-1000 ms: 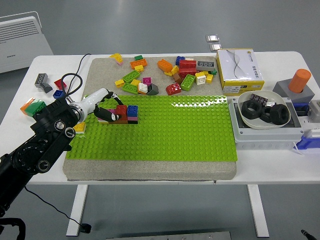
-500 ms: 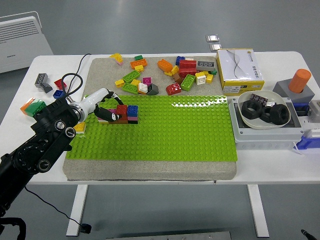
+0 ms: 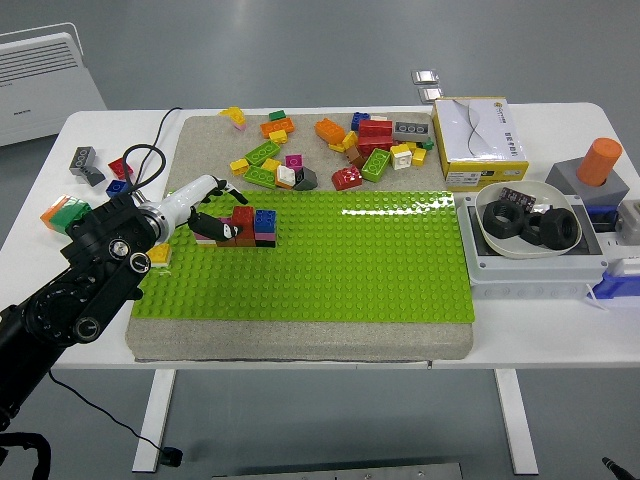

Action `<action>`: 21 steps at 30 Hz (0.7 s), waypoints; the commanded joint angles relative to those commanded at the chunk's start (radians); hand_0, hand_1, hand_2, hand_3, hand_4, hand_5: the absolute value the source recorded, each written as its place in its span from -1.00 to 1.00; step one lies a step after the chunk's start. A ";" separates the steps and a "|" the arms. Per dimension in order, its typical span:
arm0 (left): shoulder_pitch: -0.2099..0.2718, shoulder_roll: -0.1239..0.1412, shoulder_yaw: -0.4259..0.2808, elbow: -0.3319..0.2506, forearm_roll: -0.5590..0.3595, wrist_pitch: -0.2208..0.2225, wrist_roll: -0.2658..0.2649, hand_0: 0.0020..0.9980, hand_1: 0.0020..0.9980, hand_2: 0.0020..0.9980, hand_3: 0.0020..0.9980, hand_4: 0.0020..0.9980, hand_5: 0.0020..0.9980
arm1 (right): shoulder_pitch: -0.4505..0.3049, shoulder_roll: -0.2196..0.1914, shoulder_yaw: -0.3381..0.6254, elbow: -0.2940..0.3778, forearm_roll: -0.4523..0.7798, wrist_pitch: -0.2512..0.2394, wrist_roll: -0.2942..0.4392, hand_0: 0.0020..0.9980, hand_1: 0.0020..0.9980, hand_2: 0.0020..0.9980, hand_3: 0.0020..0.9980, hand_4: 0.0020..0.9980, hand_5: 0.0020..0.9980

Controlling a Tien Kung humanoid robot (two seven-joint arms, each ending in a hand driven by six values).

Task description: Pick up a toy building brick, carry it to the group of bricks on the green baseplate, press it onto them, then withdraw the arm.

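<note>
A small stack of red, blue, pink and black bricks (image 3: 255, 226) stands on the green baseplate (image 3: 330, 260) near its far left corner. My left hand (image 3: 214, 208) comes in from the left and sits just left of the stack. Its white fingers (image 3: 222, 187) are spread over the red brick's (image 3: 243, 217) left side, and the dark thumb tip lies against the stack's low front. The hand holds nothing. Loose bricks (image 3: 330, 150) of several colours lie on the grey mat beyond the baseplate. The right arm does not show.
More loose bricks (image 3: 85, 185) lie on the table at the left, with a black cable (image 3: 150, 165) beside them. A yellow-and-white box (image 3: 480, 140), a bowl of black rings (image 3: 528, 225) on a grey case and an orange cylinder (image 3: 598, 160) stand at the right.
My left arm is in much the same place as before and the fingers are still over the red brick's left side. The brick stack has stayed in place.
</note>
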 joint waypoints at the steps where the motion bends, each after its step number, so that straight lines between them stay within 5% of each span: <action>1: 0.000 0.000 0.002 0.000 0.000 -0.002 0.001 0.84 0.94 0.92 0.38 0.18 -1.00 | 0.000 0.000 0.000 0.000 0.000 0.000 0.000 0.03 0.23 0.44 0.61 0.74 0.85; 21: -0.004 0.010 0.018 0.002 -0.004 -0.061 0.017 0.85 0.95 0.93 0.35 0.20 -1.00 | -0.005 0.000 0.006 0.000 -0.007 -0.001 -0.001 0.03 0.23 0.43 0.60 0.73 0.82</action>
